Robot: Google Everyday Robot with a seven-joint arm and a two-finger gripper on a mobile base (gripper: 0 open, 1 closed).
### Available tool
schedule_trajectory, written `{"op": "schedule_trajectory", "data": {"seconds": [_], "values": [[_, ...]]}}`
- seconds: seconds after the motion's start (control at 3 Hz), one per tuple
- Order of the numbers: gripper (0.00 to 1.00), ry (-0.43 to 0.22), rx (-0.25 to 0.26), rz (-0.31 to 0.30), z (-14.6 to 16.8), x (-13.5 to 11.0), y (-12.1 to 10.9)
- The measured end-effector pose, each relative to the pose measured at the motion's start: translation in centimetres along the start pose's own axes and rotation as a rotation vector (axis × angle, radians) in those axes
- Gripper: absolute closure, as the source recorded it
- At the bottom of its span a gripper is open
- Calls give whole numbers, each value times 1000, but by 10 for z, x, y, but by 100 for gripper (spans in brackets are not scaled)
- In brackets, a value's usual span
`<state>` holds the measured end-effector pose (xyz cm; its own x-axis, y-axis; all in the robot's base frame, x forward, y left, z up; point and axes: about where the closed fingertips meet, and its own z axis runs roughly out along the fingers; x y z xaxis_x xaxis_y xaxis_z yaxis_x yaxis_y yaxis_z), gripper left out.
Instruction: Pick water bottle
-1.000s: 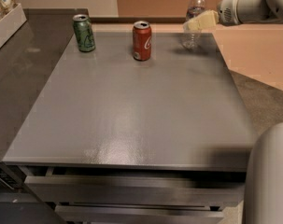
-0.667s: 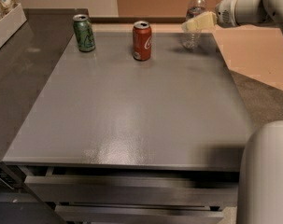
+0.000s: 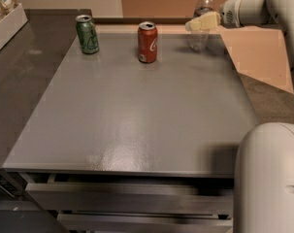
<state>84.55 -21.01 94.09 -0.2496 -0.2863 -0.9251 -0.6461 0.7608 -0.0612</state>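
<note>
The water bottle (image 3: 200,39) is a slim clear bottle with a white cap, standing upright at the far right of the grey table (image 3: 146,110). My gripper (image 3: 201,23) reaches in from the right on a white arm (image 3: 248,8) and sits at the bottle's middle, covering part of it. The bottle's base rests on the table. A red soda can (image 3: 147,42) stands left of the bottle. A green soda can (image 3: 87,34) stands further left.
A white tray (image 3: 6,25) with packets sits on the dark counter at the far left. The robot's white body (image 3: 270,178) fills the lower right corner. Drawers (image 3: 127,203) run under the table's front edge.
My gripper has shifted slightly left across the bottle's middle. The bottle and both cans have not moved.
</note>
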Motion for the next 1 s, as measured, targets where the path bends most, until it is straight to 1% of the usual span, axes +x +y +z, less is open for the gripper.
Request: {"op": "schedule_trajectory", "data": {"seconds": [0.33, 1.0], "values": [[18, 4, 3, 6, 7, 0, -3], [65, -3, 6, 7, 7, -3, -7]]}}
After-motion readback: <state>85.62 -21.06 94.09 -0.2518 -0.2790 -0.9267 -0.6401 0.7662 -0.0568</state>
